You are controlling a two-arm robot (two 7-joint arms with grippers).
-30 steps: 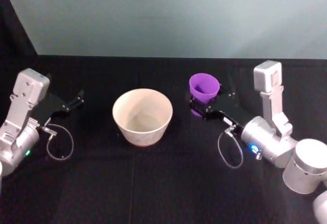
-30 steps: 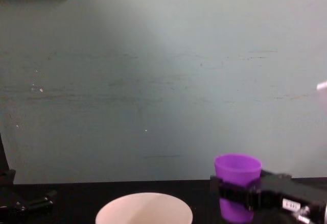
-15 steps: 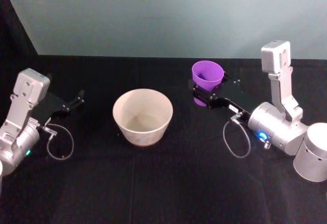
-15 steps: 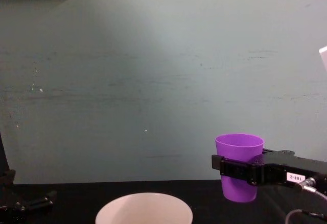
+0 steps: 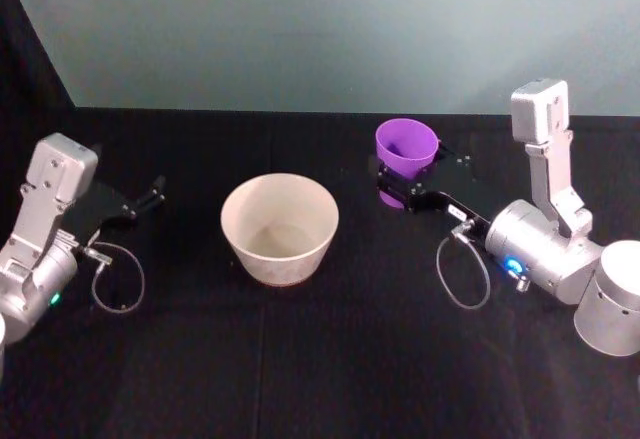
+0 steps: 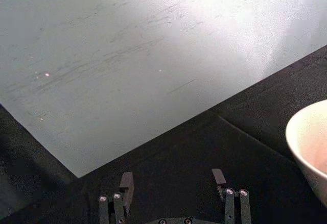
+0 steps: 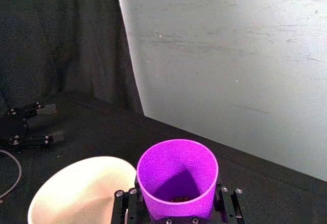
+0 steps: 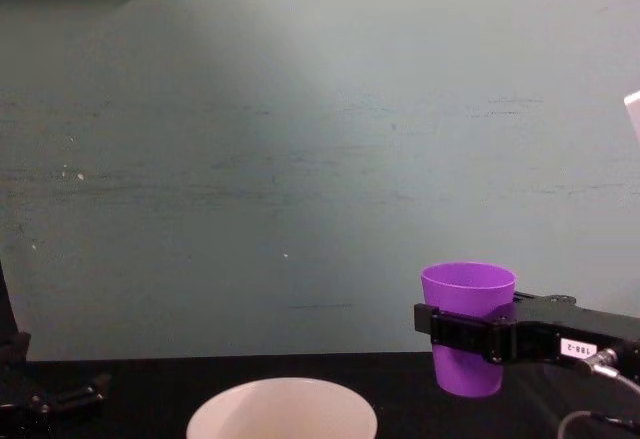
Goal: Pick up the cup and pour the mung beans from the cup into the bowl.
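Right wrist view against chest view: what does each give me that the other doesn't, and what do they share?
Right wrist view: the inside of the tapered bright purple plastic cup, with what look like a few dark mung beans at its bottom. Chest view: the cup's outer wall and base from the side, upright. Both: the right gripper, its fingers clamped on the cup, beside the wide pale round bowl.

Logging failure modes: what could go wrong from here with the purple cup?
The small purple plastic cup hangs upright in the right gripper, beside the wide pale bowl; tipping before reaching the rim could spill mung beans. The smooth tapered cup might slip when tilted. The left gripper is parked, open.
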